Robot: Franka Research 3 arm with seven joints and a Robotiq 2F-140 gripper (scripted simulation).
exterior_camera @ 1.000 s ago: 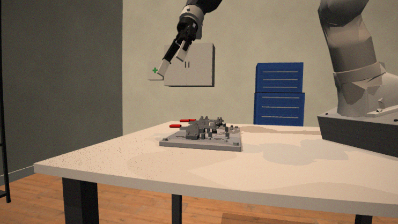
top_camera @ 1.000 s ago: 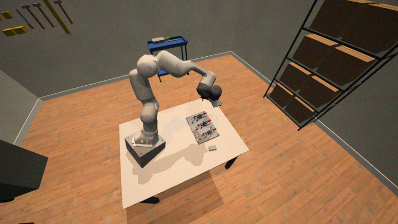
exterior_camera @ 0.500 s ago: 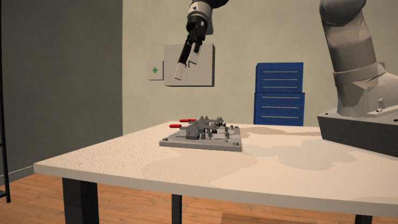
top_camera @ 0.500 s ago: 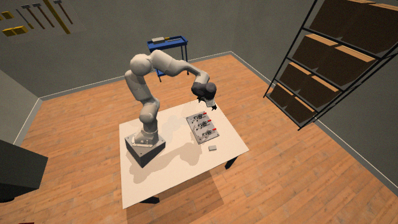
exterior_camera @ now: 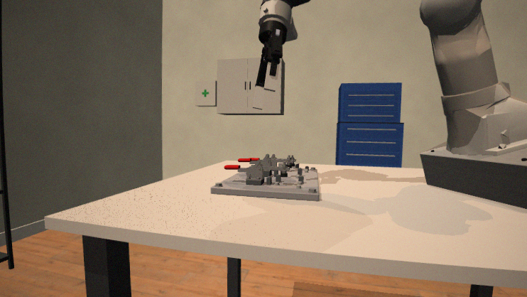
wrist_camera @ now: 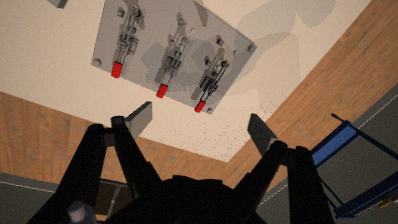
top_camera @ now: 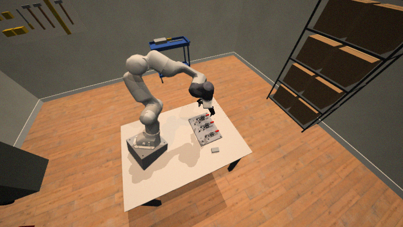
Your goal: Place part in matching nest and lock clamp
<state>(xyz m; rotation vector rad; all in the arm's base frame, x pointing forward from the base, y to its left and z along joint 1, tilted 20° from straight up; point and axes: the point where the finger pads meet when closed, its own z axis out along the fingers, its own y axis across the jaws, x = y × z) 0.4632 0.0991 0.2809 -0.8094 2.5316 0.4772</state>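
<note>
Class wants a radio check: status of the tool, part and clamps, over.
Tool open, above table. Part beside fixture, unplaced. Red clamp handles low; locking unconfirmed.

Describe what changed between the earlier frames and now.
The open gripper swung toward the robot's base, its fingers tilting closer to vertical. Nothing was grasped or released. The fixture and part stayed put.
</note>
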